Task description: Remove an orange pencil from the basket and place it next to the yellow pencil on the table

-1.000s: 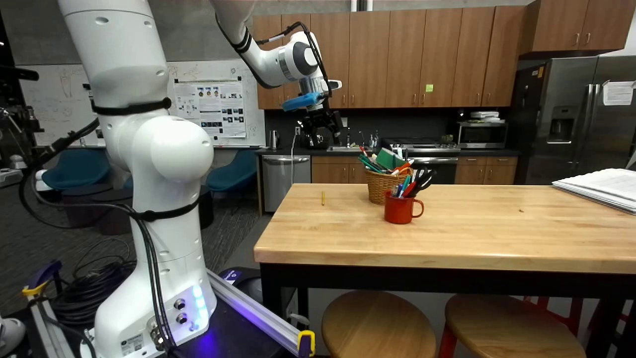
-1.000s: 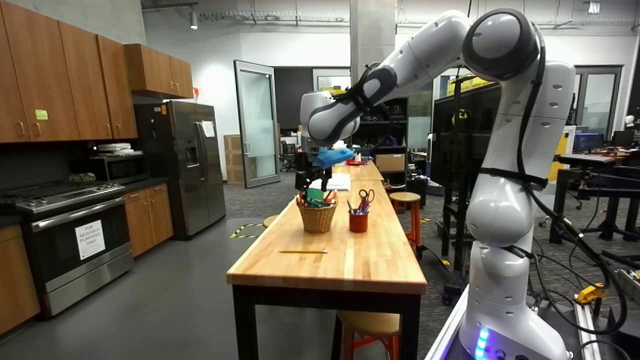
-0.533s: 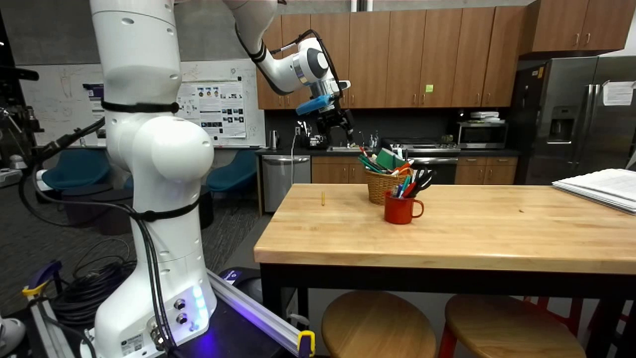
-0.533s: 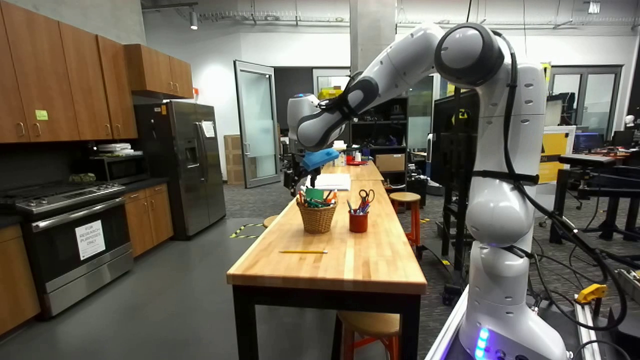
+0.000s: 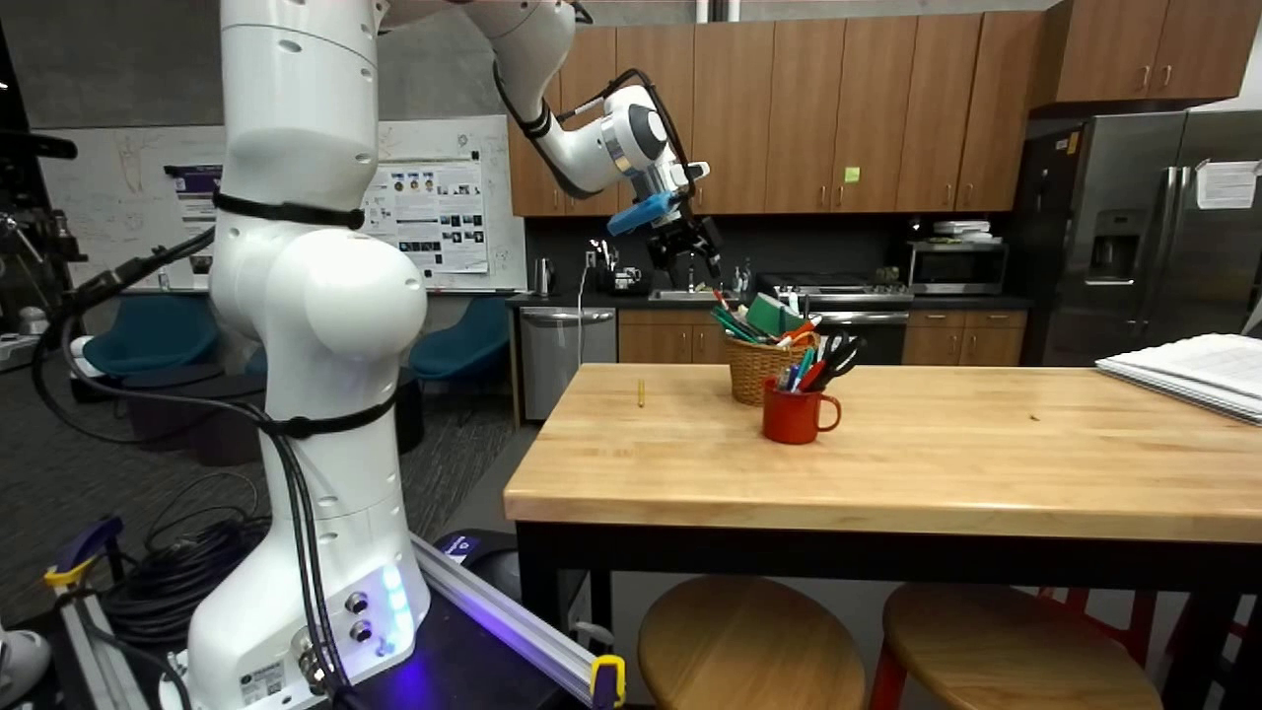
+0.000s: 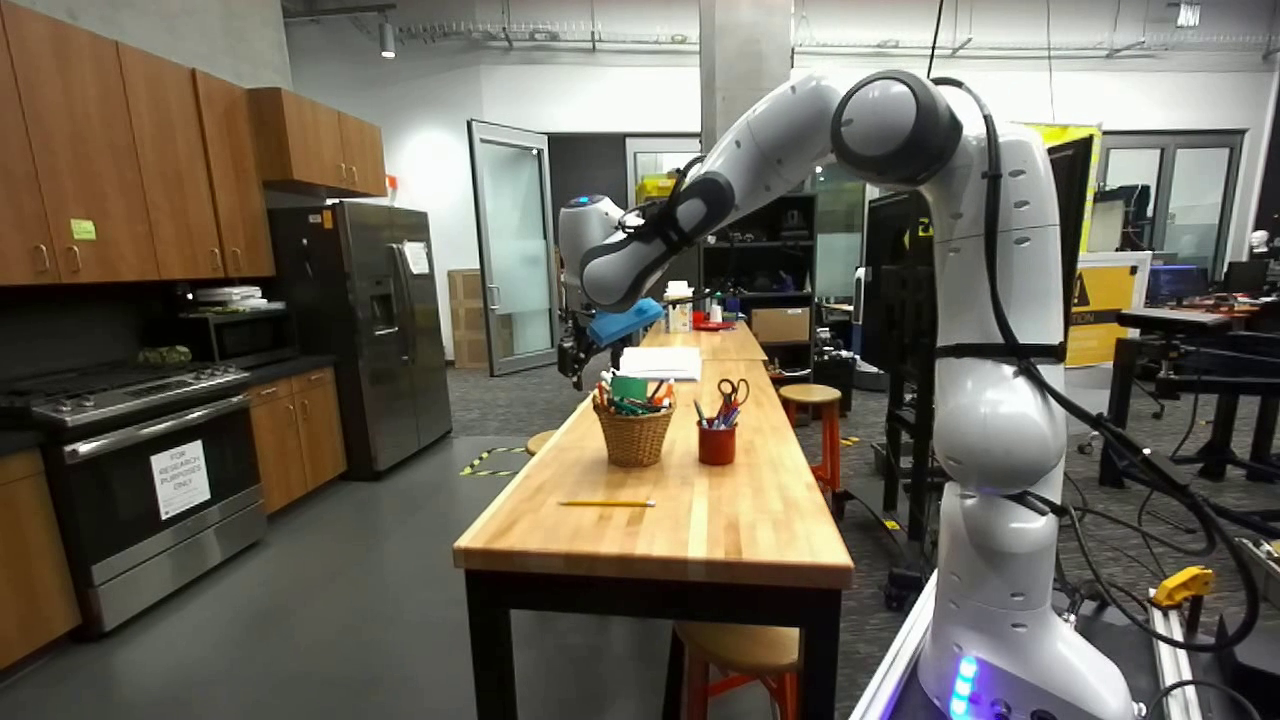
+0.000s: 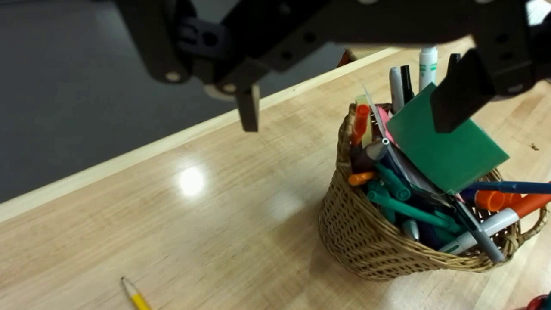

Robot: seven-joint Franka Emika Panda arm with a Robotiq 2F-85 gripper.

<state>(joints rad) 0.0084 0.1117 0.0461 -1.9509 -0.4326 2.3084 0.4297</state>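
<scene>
While the fingers hang spread in the air near the basket, orange items sit inside it, can't tell which is the orange pencil, and the yellow pencil lies flat on the tabletop, apart from both basket and red mug.

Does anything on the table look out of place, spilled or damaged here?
In an exterior view, a small dark speck shows on the light-wood rectangular table, right of the red handled mug; odd against the pale grain. Debris or blemish, I can't tell. Nothing looks spilled: mug and tan wicker basket stand upright.
</scene>
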